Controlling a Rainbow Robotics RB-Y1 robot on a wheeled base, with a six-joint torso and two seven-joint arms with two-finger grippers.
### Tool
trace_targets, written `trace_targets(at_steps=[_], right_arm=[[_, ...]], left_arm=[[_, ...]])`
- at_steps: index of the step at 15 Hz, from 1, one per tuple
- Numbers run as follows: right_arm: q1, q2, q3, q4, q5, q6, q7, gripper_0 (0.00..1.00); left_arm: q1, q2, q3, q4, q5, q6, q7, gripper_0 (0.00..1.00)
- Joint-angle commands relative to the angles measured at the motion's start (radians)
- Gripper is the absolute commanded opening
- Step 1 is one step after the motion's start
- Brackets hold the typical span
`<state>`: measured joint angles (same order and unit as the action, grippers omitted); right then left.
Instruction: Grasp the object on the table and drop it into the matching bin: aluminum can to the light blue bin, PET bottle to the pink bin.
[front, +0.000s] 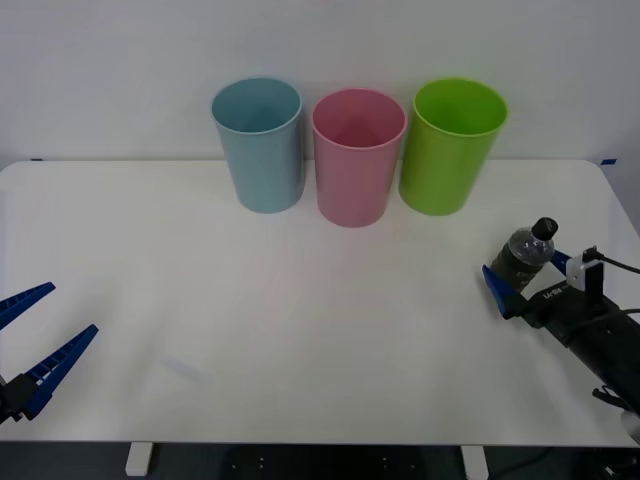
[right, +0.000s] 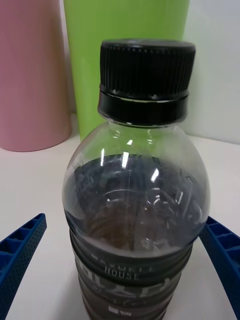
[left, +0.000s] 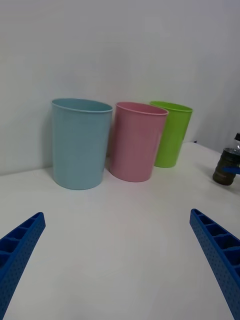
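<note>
Grasp step: right gripper (front: 522, 282) straddles the upright PET bottle (front: 525, 254) at the table's (front: 300, 330) right edge, fingers spread, not yet touching it. Next: close, lift, carry to the pink bin (front: 358, 156). Left gripper (front: 35, 335) idle, spread, near-left.

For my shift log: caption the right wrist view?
Right gripper open around the upright PET bottle, pink bin behind.
</note>
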<state>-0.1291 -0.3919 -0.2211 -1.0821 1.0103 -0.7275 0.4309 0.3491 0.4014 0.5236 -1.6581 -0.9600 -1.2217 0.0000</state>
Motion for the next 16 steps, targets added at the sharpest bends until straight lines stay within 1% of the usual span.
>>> trace_targets(at_steps=[1,2,3,4,5,11,14,16], right_arm=[[-0.006,0.002,0.008,0.001,0.001,0.008,0.005,1.00],[-0.004,0.002,0.011,0.001,0.001,0.008,0.008,1.00],[-0.004,0.002,0.016,0.001,0.001,0.008,0.009,0.90],[-0.006,0.002,0.017,0.001,0.001,0.007,0.012,0.09],[-0.004,0.002,0.020,0.001,0.001,0.008,0.012,0.00],[-0.004,0.002,0.020,0.001,-0.003,0.002,0.012,0.00],[-0.001,0.001,0.003,-0.001,-0.003,-0.029,0.012,0.00],[0.016,0.001,-0.006,-0.027,-0.003,-0.043,0.002,0.00]], left_arm=[[0.000,0.000,0.000,0.000,0.000,0.000,0.000,1.00],[0.000,0.000,0.000,0.000,0.000,0.000,0.000,1.00],[0.000,0.000,0.000,0.000,0.000,0.000,0.000,1.00],[0.000,0.000,0.000,0.000,0.000,0.000,0.000,1.00],[0.000,0.000,0.000,0.000,0.000,0.000,0.000,1.00],[0.000,0.000,0.000,0.000,0.000,0.000,0.000,1.00],[0.000,0.000,0.000,0.000,0.000,0.000,0.000,1.00],[0.000,0.000,0.000,0.000,0.000,0.000,0.000,1.00]])
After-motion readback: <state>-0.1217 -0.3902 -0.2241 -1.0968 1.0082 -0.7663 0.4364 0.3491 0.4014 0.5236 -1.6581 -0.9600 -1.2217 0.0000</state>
